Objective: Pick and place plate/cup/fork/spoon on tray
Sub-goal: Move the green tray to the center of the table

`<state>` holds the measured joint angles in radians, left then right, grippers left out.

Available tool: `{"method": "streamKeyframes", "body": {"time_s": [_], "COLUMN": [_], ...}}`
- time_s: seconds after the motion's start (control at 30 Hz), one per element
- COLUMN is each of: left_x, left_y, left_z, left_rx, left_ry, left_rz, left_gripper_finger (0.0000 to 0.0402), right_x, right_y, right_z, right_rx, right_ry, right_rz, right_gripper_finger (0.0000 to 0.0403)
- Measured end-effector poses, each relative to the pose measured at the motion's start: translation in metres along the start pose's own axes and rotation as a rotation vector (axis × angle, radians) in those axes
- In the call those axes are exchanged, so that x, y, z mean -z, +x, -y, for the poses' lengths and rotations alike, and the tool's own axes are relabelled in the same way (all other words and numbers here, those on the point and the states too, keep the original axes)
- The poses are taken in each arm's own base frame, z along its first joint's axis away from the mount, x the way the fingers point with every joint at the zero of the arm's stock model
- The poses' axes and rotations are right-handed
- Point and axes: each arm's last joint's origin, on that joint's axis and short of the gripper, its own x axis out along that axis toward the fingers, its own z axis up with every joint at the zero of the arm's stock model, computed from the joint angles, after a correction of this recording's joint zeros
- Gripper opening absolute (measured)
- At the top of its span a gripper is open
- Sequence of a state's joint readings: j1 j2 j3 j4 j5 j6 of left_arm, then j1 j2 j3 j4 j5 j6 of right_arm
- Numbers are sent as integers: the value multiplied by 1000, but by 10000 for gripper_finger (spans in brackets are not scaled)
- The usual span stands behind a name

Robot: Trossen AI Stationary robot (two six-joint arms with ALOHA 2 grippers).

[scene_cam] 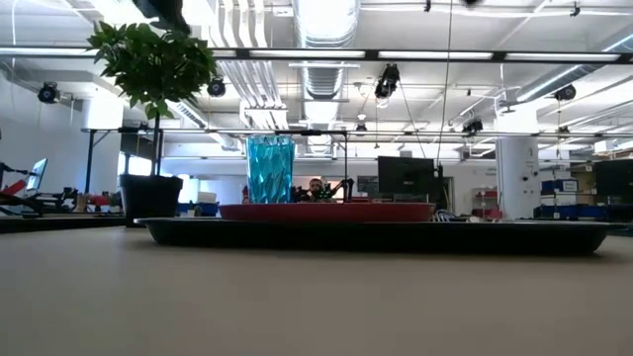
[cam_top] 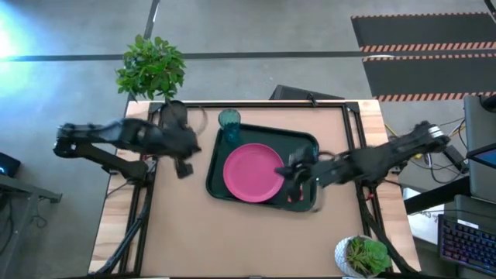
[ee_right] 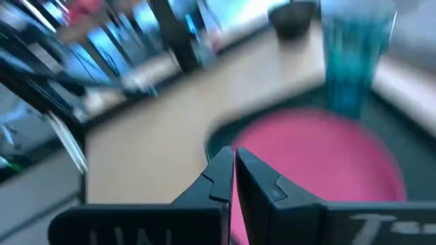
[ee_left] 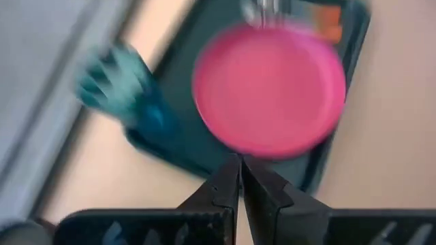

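Plate (cam_top: 253, 172) lies flat in the middle of the tray (cam_top: 310, 143), pink face up. Cup (cam_top: 229, 121) stands upright in the tray's far-left corner, just beside the plate; low view confirms it upright behind the plate's rim. An orange-red handle shows on the tray just past the plate's right edge in the left wrist view, taken to be the fork (ee_left: 331, 24); in the high view that spot is under the right arm. Spoon not made out in any view; possibly beside the fork, cannot tell.

Right gripper (cam_top: 293, 170) hangs over the plate's right edge, above the tray's right side. Its jaws are together, nothing between them (right wrist view). Left gripper (cam_top: 184, 168) sits over bare counter (cam_top: 232, 240) just left of the tray, jaws likewise together and empty.

Judgement: plate and cup are placed, fork appears placed, so the task is at or near its last step. With both jaws empty this reads as a release or retreat after the cutlery drop on the right side.

Next move calls for: confirm the spoon is on the tray. If it is, lift the right arm straight up clear of the plate rim and park both arms. If not, find it first.
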<state>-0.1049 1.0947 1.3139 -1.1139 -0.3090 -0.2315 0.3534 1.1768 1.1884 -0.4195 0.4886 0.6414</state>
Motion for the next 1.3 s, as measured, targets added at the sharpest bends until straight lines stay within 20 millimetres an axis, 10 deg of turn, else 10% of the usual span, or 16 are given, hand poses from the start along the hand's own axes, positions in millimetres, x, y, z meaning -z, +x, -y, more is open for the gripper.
{"method": "streamKeyframes", "body": {"time_s": [0.27,0.6,1.3], "left_x": [39,85,102], "left_y": [87,155,207], "left_z": [33,47,78], "left_rx": [112,94,169], "left_ry": [-80,-162,-161], "left_rz": [-125,-327,-481], "left_gripper_finger": [0,0,0], "right_x": [-59,-58,-60], "right_y": [-75,-82,-92], "right_z": [7,12,17], "right_rx": [-88,-64,-77], "right_ry": [-147,-191,-185], "right_rz": [243,196,203], "right_gripper_finger": [8,8,8]}}
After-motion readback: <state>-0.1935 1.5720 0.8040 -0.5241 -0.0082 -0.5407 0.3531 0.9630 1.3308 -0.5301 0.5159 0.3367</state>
